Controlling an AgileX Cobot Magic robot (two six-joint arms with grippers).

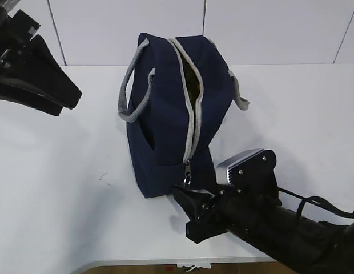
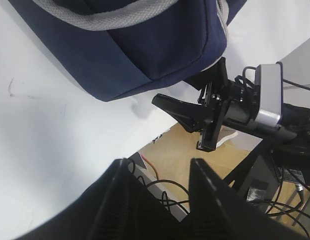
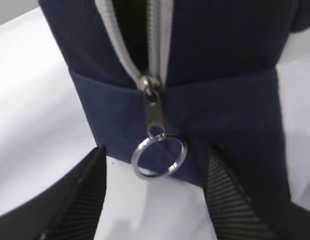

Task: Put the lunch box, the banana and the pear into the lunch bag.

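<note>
The navy lunch bag (image 1: 165, 108) stands in the middle of the white table, grey handles up. Its grey zipper (image 1: 193, 108) is open along the top and olive lining shows inside. The metal pull ring (image 3: 159, 157) hangs at the bag's near end. My right gripper (image 3: 156, 151) is open and level with the ring, one finger on each side, not touching it; in the exterior view it (image 1: 185, 205) sits just below the bag's near end. My left gripper (image 2: 159, 162) is open and empty, raised at the far left (image 1: 71, 94). The lunch box, banana and pear are out of view.
The table's front edge (image 1: 137, 261) runs close under the right arm. In the left wrist view, cables (image 2: 167, 187) and a wooden floor (image 2: 195, 150) show beyond the table edge. White wall panels stand behind the table.
</note>
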